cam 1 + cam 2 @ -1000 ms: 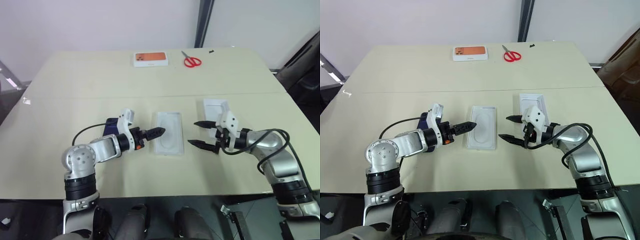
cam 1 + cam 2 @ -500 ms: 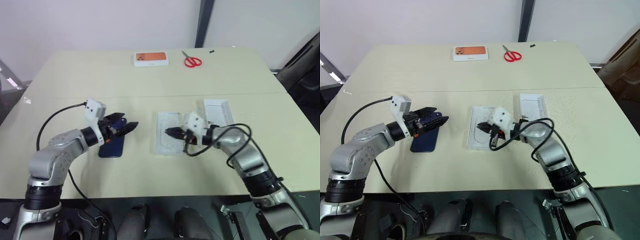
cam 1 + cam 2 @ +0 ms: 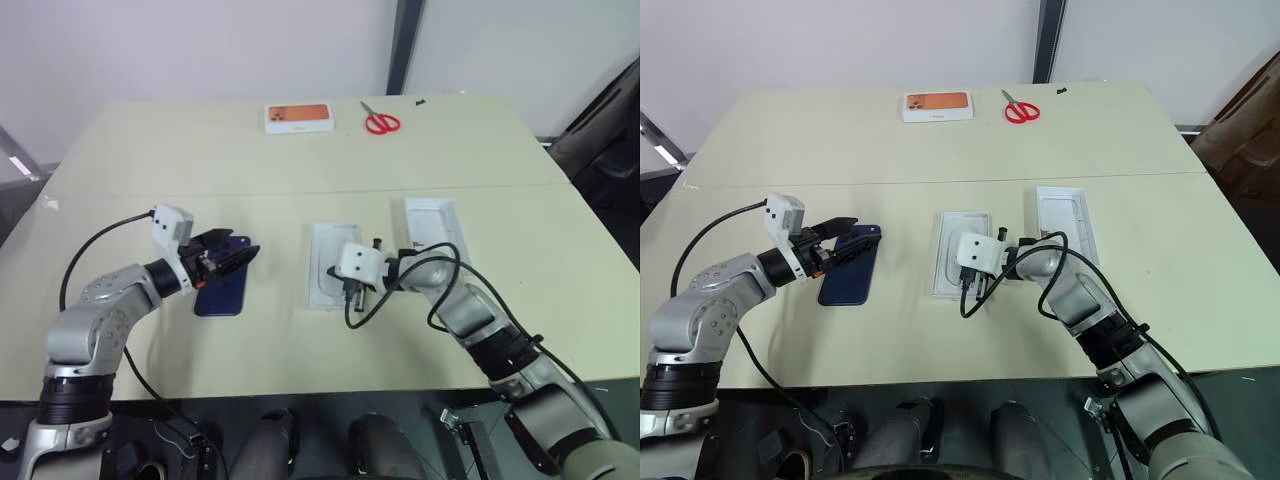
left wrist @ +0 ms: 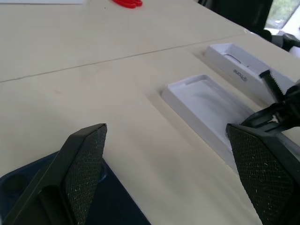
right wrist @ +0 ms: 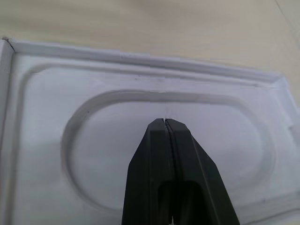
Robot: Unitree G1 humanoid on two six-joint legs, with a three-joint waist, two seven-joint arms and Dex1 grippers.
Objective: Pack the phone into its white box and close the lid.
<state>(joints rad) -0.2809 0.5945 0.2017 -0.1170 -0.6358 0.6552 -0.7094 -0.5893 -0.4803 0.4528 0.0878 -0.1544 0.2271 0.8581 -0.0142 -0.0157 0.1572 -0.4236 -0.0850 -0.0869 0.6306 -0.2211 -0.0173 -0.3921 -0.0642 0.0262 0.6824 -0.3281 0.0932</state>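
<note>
The phone (image 3: pixel 222 288) lies flat on the counter (image 3: pixel 150 160), on the robot's left side, with its dark blue back up. Its long axis runs from the near edge of the counter toward the far edge; the near end is free, and the far end is partly hidden under the left tool (image 3: pixel 232 258). This tool hangs just above the far end of the phone with its two black fingers (image 4: pixel 84 161) spread wide, and it holds nothing.

To the right of the phone, well apart, lies a thin white insert with an oval recess (image 3: pixel 333 272), also with its long axis toward the far edge. The recess is empty. The right tool (image 5: pixel 165 123) has its fingers pressed together, with nothing between them, and its tip is over the oval recess; whether it touches the surface I cannot tell.

Just to the right of the insert lies a white tray (image 3: pixel 433 223), parallel to it; its contents are hard to make out.

At the far edge are an orange-topped white box (image 3: pixel 298 118) and red scissors (image 3: pixel 381 122).
</note>
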